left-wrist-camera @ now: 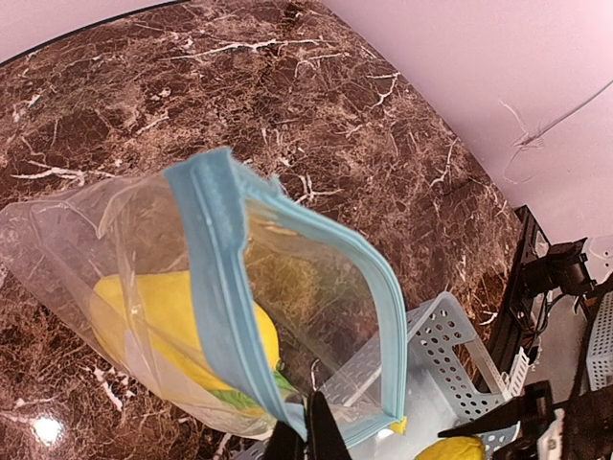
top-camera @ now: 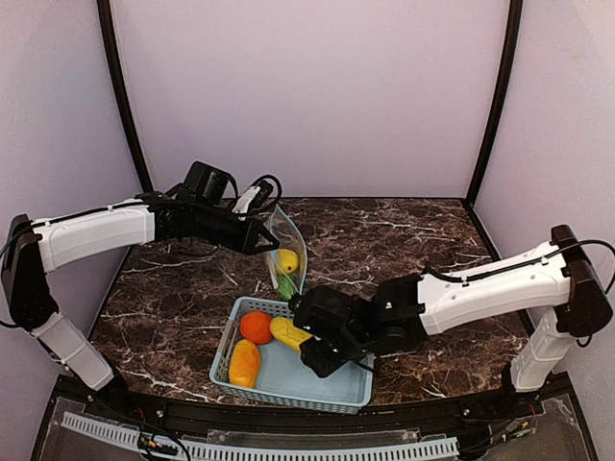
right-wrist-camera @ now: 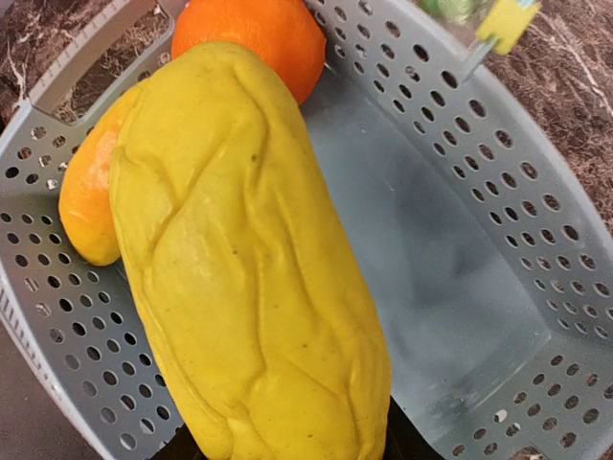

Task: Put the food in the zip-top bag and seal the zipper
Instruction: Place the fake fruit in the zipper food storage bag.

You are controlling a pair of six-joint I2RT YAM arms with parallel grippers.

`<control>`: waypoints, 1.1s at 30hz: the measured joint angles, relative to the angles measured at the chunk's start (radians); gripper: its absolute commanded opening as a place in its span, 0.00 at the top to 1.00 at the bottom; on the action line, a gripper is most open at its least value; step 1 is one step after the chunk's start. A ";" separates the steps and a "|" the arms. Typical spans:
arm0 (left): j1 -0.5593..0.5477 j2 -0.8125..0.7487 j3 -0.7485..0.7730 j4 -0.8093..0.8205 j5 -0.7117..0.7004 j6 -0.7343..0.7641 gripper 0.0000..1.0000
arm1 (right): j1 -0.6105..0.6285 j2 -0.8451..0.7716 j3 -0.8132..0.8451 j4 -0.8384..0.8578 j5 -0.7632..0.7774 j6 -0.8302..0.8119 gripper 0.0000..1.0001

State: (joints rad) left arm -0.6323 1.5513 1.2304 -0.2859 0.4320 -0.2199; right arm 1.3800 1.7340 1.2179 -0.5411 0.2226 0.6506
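Left gripper point(top-camera: 261, 235) is pinched tight on the zipper point(left-wrist-camera: 215, 249) edge, holding the zip-top bag point(left-wrist-camera: 316, 287) up above the table point(top-camera: 404, 240), mouth open. Bagged yellow fruit point(left-wrist-camera: 182, 326) and green pod point(top-camera: 285, 285) sit inside. Right gripper point(top-camera: 315, 348) is closed around the held yellow fruit point(right-wrist-camera: 249, 259) over the basket point(right-wrist-camera: 498, 192). The orange point(right-wrist-camera: 259, 34) and last yellow fruit point(right-wrist-camera: 86, 211) lie in the basket.

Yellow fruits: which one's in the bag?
The fruit inside the bag, above the green pod. Of the other two, an orange-tinged one lies in the basket by the orange and a yellow one is held in the right gripper over the basket.
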 measured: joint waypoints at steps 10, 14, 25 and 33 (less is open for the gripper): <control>0.000 0.000 0.000 0.001 0.018 0.000 0.99 | -0.062 -0.113 0.068 -0.166 0.056 0.032 0.64; 0.000 0.000 0.000 0.002 0.028 0.000 0.99 | -0.108 -0.113 0.116 -0.200 0.066 0.032 0.64; 0.000 0.000 0.000 0.018 0.064 0.000 0.99 | -0.202 -0.069 0.247 -0.222 0.057 0.006 0.63; -0.014 0.000 0.000 0.026 0.081 0.000 0.99 | -0.265 0.009 0.317 -0.224 0.008 -0.006 0.62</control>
State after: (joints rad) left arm -0.6460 1.5513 1.2304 -0.2600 0.5129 -0.2199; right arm 1.1149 1.7432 1.5349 -0.7650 0.2302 0.6441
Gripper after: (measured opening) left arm 0.008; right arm 0.395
